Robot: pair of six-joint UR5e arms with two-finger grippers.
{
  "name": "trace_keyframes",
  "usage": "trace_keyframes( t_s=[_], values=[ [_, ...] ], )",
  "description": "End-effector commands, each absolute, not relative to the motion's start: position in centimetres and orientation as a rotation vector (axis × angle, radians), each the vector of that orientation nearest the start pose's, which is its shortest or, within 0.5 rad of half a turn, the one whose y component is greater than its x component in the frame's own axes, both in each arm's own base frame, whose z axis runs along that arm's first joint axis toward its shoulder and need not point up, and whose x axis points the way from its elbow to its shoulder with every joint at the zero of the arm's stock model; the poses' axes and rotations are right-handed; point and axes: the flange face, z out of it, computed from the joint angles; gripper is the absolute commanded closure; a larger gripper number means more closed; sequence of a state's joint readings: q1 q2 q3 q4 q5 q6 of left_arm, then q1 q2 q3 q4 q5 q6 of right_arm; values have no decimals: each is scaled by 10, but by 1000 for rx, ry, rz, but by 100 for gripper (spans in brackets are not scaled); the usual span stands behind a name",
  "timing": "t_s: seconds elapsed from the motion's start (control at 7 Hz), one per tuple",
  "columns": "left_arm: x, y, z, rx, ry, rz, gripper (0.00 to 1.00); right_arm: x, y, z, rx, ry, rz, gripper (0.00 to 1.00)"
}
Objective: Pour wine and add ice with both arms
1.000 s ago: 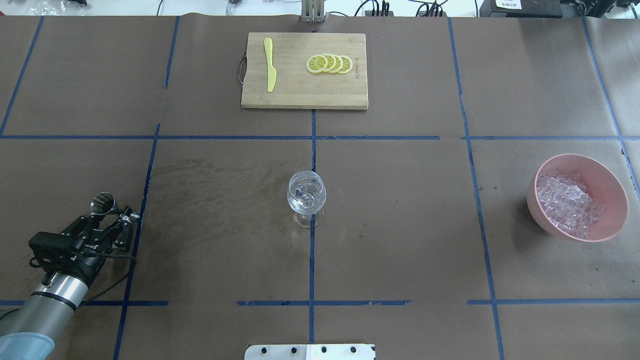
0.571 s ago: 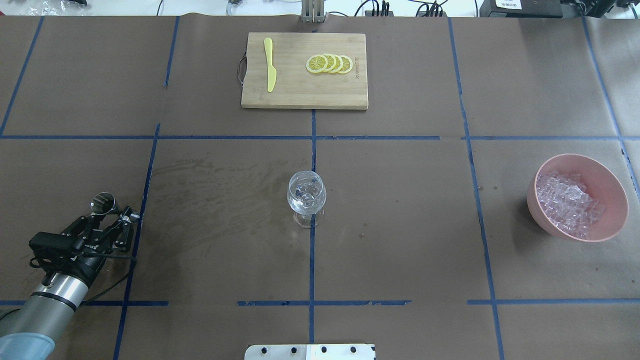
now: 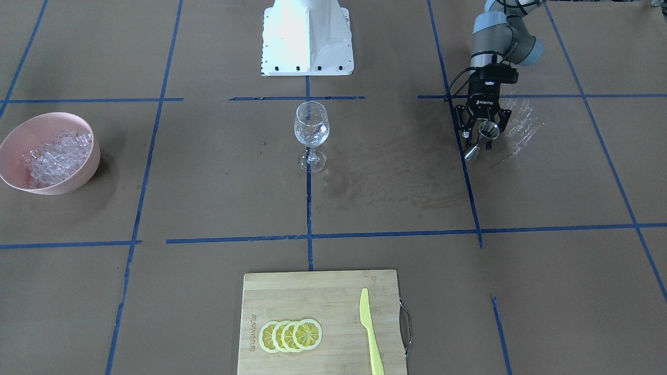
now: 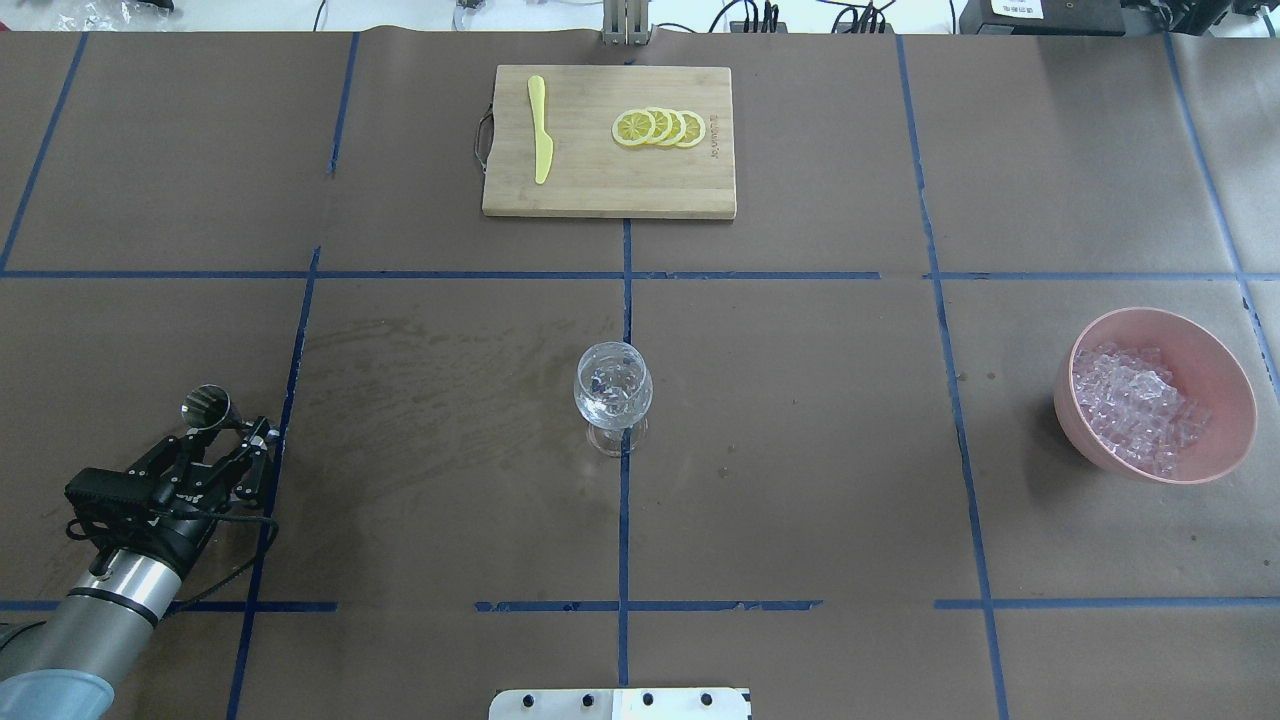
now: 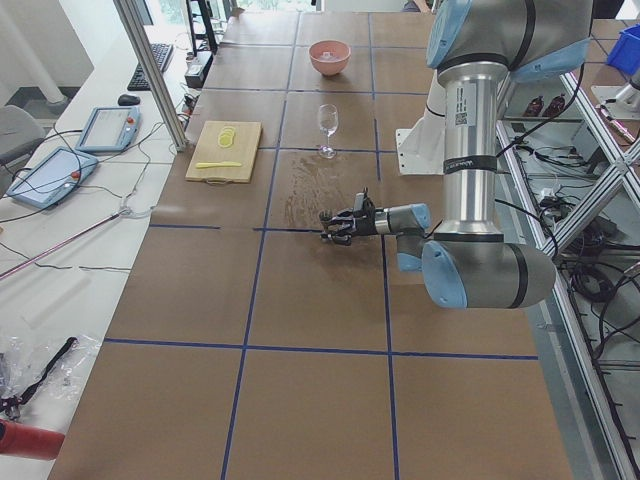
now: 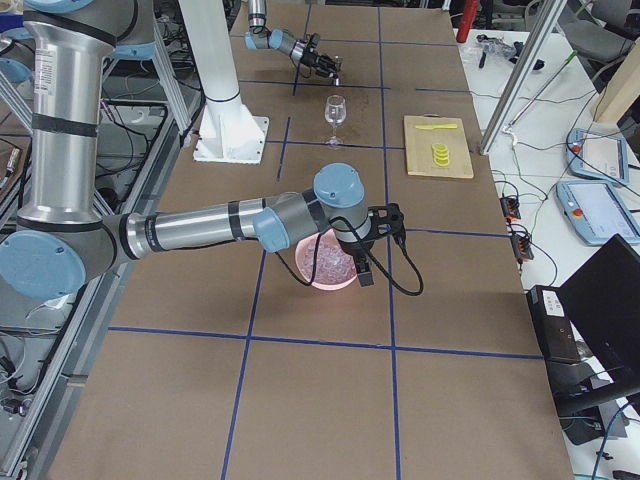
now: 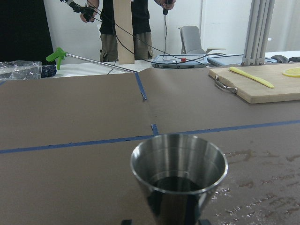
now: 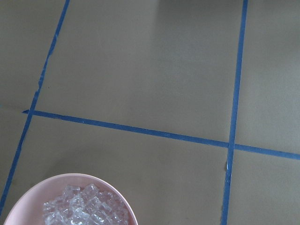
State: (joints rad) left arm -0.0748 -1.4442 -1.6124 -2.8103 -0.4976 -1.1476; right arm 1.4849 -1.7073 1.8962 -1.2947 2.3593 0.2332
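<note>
Wine: dark liquid sits in the steel jigger (image 7: 178, 177). I see none in the wine glass (image 4: 612, 385), so I judge the pour not yet made.
Left gripper (image 4: 222, 432): clenched on the jigger's waist, near the worktop's left edge, toward the robot's side. Whether the jigger's foot touches the paper I cannot tell.
Wine glass: upright at the worktop's middle, well apart from both grippers. There are glints inside the glass; whether they are ice or reflection I cannot tell.
Ice (image 4: 1135, 410): heaped in the pink bowl (image 4: 1218, 352), near the right edge of the worktop.
Right gripper (image 6: 358, 264): hangs high, off to the right of the bowl, seen only from the right-end camera. It is open and carrying nothing.
Left to do: by my reckoning, carry the jigger across to the glass and tip it in, then move ice from the bowl to the glass.
Wet stain (image 4: 430, 400): a smeared patch on the brown paper, between the jigger and the glass. It looks flat and should not hinder anything.
Cutting board (image 4: 600, 185): at the middle of the far edge, holding lemon slices (image 4: 660, 127) and a yellow knife (image 4: 540, 130). It lies well clear of both routes.
Pedestal base (image 3: 307, 36): at the middle of the near edge, behind the glass.
Obstacles: nothing stands between the jigger and the glass, or between the bowl and the glass. The main risk I judge is knocking the tall glass when either arm reaches in.
</note>
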Motion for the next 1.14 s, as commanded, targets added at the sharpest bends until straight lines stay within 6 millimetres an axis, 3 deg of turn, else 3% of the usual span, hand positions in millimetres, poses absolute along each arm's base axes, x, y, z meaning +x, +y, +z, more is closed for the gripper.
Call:
trace_keyframes(
  t_s=[0.0,0.14,0.43,1.0],
  values=[
    [404,-251,545,1157,763,-327,44,24,-452,528,311,-833,-46,0],
    [404,-251,544,1157,764,-328,56,24,-452,527,313,-833,-46,0],
    [404,-251,541,1156,768,-328,100,24,-452,527,313,-833,-46,0],
    [395,-252,530,1209,774,-287,100,24,-452,527,315,-832,-47,0]
  ],
)
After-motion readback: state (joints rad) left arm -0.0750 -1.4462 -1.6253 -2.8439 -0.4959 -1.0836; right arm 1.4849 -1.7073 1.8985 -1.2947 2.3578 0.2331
